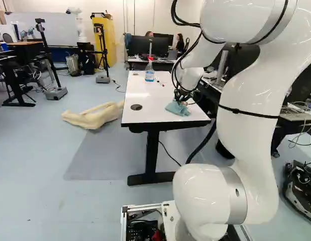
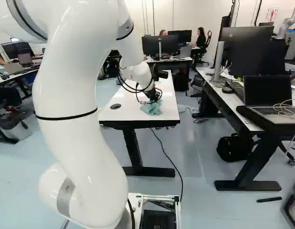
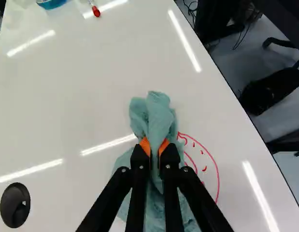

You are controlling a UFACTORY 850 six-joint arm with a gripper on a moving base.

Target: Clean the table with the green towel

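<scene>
Because red marker lines [image 3: 218,180] show just right of the green towel [image 3: 163,118], judged step: wiping them away; next calls for a pressed sweep rightward. Jaws clamped on a bunched towel fold. Towel sits at near right of the table [image 1: 150,95]: limp, matte, crumpled against glossy, flat white.

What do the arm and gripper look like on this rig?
Arm: glossy white, thick rounded segments, grey bands at joints, thin black strap around one segment, black cables looping outside near the wrist. Gripper: black, two slim fingers with orange pads.
</scene>
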